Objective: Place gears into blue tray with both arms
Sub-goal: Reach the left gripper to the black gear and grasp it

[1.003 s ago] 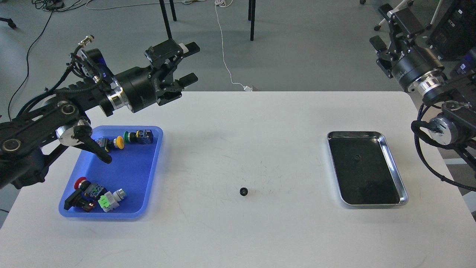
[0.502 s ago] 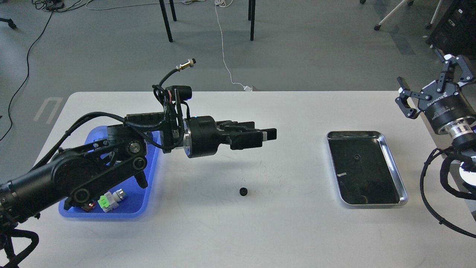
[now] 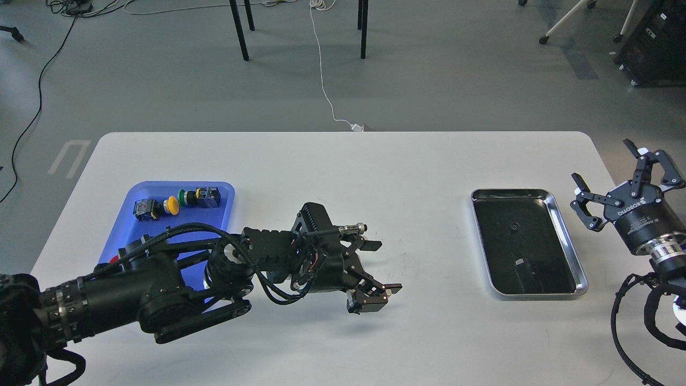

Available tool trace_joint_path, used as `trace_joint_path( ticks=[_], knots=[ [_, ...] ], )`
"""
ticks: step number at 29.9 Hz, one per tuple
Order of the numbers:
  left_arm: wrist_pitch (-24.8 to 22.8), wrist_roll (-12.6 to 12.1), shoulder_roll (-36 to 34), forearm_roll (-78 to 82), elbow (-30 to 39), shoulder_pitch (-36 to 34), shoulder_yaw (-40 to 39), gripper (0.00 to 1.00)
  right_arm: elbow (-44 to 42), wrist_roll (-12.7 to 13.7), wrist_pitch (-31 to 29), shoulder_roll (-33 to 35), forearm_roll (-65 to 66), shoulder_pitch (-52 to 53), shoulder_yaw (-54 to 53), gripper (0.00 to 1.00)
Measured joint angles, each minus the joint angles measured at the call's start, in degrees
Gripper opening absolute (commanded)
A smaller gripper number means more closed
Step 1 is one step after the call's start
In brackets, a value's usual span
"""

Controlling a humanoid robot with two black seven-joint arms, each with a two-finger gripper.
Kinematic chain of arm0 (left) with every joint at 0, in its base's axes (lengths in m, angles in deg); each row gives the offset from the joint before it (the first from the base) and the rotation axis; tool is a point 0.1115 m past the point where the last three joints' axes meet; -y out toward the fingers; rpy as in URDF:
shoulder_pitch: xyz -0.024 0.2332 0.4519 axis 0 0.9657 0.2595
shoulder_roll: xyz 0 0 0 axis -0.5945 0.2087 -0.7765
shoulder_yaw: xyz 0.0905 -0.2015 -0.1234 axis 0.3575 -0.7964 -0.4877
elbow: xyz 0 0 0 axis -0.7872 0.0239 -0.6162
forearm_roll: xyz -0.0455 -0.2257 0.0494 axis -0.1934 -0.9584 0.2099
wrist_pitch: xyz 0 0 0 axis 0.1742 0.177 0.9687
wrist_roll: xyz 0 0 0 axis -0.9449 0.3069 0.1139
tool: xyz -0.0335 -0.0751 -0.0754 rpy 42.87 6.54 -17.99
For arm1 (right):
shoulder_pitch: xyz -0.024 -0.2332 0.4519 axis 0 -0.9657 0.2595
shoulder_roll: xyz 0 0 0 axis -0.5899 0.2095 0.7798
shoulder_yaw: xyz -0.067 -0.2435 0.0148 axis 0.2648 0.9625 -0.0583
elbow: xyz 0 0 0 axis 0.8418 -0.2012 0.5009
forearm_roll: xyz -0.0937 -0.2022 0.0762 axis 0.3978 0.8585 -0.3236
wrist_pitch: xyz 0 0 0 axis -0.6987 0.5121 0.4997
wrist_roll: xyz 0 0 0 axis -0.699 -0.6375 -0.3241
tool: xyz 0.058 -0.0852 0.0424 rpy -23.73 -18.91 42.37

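The blue tray (image 3: 179,228) lies at the table's left, partly covered by my left arm. One small black gear (image 3: 513,227) rests inside the silver tray (image 3: 569,244) on the right. My left gripper (image 3: 379,269) hangs low over the middle of the table, open, its fingers (image 3: 385,294) pointing right and down. No gear shows between them, and the table under the gripper is hidden. My right gripper (image 3: 608,169) is open, raised beside the table's right edge, just right of the silver tray and holding nothing.
Yellow, green and blue push-button switches (image 3: 177,202) lie at the far end of the blue tray. The white table (image 3: 343,166) has rounded corners. Chair legs (image 3: 240,29) and a white cable (image 3: 324,80) are on the floor beyond it.
My left gripper swung down and toward me, now low over the spot where the table's gear lay, which it covers. My right gripper dropped lower beside the silver tray.
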Motion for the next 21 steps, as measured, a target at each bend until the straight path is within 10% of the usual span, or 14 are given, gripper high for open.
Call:
trace_joint_path(
  ticks=[21],
  knots=[
    [0.2, 0.1, -0.5, 0.4, -6.5, 4.0, 0.5, 0.29, 0.6, 0.0, 0.0, -0.3, 0.0, -0.2, -0.9, 0.98]
  ],
)
